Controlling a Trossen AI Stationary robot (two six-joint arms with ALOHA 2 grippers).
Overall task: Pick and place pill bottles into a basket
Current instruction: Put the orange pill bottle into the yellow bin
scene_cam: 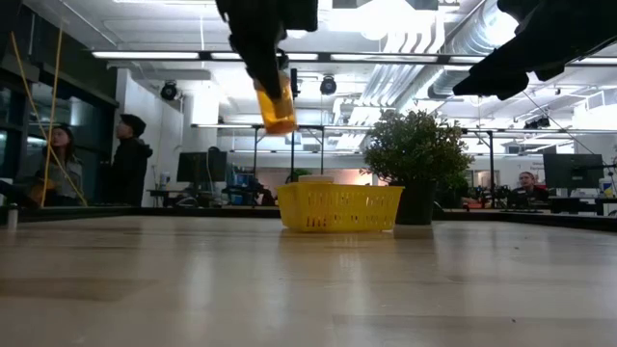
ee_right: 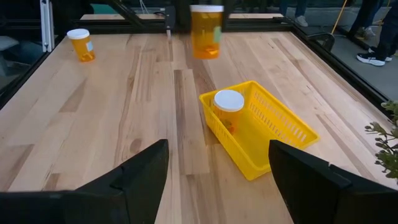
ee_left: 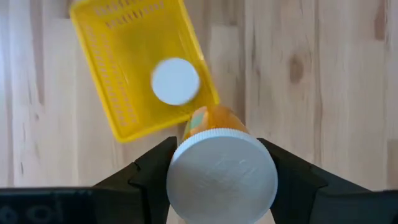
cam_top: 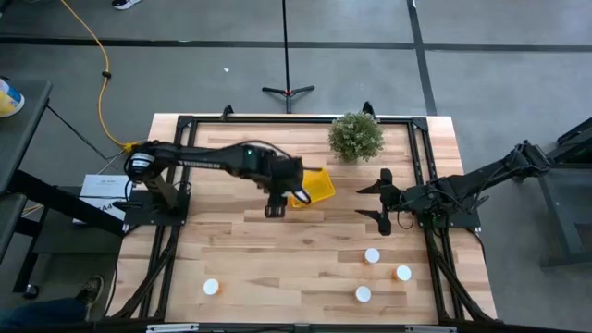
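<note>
My left gripper (cam_top: 276,208) is shut on an orange pill bottle with a white cap (ee_left: 221,174). It holds the bottle high above the table (scene_cam: 278,106), just by the left end of the yellow basket (cam_top: 314,188). The basket rests on the table and holds one upright bottle (ee_right: 228,107). My right gripper (cam_top: 365,202) is open and empty, to the right of the basket. Three bottles (cam_top: 372,256) (cam_top: 403,273) (cam_top: 363,294) stand near the front right, and one (cam_top: 211,288) stands at the front left. My left gripper pinches the bottle between its two fingers at the cap end (ee_left: 180,163), one finger (ee_left: 149,171) on each side. The fingers come from above, pointing down. The bottle hangs upright below them, its orange body (scene_cam: 279,111) lifted clear of the table.
A bushy potted plant (cam_top: 356,136) stands just behind the basket on its right. Black frame rails (cam_top: 421,166) run along the table's sides and back. People stand in the room beyond the table (scene_cam: 125,159). Bare wood lies between the basket and the front bottles.
</note>
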